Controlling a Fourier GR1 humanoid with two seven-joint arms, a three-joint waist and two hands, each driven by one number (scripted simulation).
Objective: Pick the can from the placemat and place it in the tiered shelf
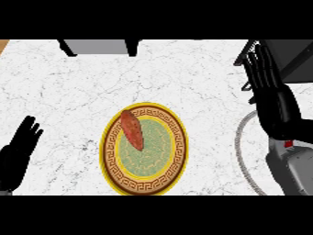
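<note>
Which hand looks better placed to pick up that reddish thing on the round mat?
Probably the left hand: it rests open left of the mat, and the reddish thing lies on the mat's left half. The right hand is stretched away toward the dark shelf at upper right.

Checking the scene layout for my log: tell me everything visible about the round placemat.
The placemat is round and flat, with a yellow rim, a brown key-pattern band and a pale green patterned centre. It lies on the white marble counter. A reddish-brown elongated item lies slantwise on its upper left.
</note>
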